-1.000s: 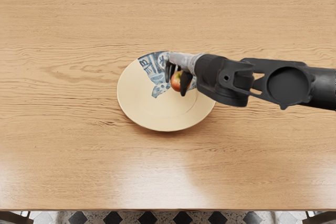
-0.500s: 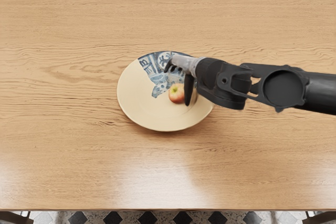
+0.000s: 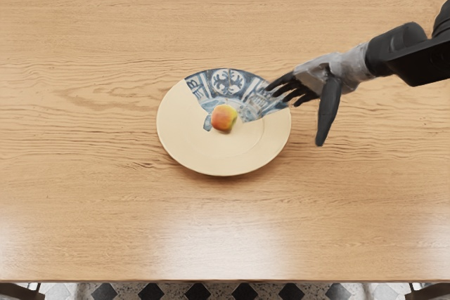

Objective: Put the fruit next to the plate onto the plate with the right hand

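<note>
Apple [image 3: 224, 117] sits on the plate [image 3: 211, 154], right robot hand [image 3: 313, 86] wide and empty beside its right rim; I'd lift away toward the counter's [image 3: 105, 209] right edge, clearing that rim.

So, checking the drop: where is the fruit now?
In the head view the fruit lies on the plate, near its centre, picture-left of the open right hand and apart from it.

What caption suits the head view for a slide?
Fruit lies on the plate; the right hand, fingers spread, hovers by its rim.
</note>
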`<state>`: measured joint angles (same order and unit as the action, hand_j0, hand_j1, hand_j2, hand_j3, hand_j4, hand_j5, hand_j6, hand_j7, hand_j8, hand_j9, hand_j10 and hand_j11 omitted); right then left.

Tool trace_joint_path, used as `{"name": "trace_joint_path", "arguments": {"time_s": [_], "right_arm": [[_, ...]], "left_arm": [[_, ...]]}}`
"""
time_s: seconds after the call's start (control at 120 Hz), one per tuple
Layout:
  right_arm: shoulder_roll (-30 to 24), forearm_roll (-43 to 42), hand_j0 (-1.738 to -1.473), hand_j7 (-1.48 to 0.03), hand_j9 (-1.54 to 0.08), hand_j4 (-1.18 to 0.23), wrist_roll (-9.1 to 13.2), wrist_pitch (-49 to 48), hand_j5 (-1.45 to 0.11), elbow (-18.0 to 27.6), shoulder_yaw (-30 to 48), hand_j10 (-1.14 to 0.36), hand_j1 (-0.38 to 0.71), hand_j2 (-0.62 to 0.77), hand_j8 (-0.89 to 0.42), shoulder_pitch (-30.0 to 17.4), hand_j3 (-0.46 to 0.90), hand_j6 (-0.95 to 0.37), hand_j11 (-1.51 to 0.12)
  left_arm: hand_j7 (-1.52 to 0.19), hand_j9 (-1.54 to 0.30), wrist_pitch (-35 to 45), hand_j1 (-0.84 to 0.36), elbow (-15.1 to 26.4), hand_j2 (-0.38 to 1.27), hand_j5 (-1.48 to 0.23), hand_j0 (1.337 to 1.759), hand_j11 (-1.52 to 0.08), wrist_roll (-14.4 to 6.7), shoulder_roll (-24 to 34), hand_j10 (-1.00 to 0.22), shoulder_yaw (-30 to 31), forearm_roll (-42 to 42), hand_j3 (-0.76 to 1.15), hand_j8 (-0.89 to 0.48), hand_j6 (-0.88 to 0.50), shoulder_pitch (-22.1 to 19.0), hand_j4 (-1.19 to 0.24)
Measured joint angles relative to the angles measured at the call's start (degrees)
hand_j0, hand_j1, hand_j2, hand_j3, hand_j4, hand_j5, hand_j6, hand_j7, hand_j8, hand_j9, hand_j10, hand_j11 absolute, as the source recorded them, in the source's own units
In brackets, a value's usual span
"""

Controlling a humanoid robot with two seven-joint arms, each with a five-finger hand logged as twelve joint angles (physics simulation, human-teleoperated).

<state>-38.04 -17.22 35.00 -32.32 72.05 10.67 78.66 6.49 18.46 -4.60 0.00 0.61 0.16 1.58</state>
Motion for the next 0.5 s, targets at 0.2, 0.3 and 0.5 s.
{"name": "trace_joint_path", "arguments": {"time_s": [0.2, 0.3, 0.5], "right_arm": [[-7.3, 3.7, -1.658, -0.05, -0.05, -0.04, 0.0, -2.3, -0.05, -0.1, 0.0, -0.03, -0.31, 0.0, -0.03, -0.4, 0.0, -0.03, -0.05], [-11.0, 5.0, -1.658, -0.04, -0.04, -0.03, 0.0, -2.5, -0.04, -0.1, -0.1, -0.03, -0.31, 0.0, -0.03, -0.5, 0.0, -0.03, -0.04], [-15.1, 5.7, -1.658, -0.04, -0.04, -0.03, 0.0, -2.7, -0.04, -0.1, -0.3, -0.03, -0.32, 0.0, -0.03, -0.5, 0.0, -0.03, -0.04]], "left_arm": [[0.0, 0.0, 0.0, 0.35, 0.0, 0.0, 0.0, 1.658, 0.0, 0.0, 0.0, 0.0, 0.0, 0.0, 0.0, 0.0, 0.0, 0.0, 0.0], [0.0, 0.0, 0.0, 0.35, 0.0, 0.0, 0.0, 1.658, 0.0, 0.0, 0.0, 0.0, 0.0, 0.0, 0.0, 0.0, 0.0, 0.0, 0.0], [0.0, 0.0, 0.0, 0.35, 0.0, 0.0, 0.0, 1.658, 0.0, 0.0, 0.0, 0.0, 0.0, 0.0, 0.0, 0.0, 0.0, 0.0, 0.0]]}}
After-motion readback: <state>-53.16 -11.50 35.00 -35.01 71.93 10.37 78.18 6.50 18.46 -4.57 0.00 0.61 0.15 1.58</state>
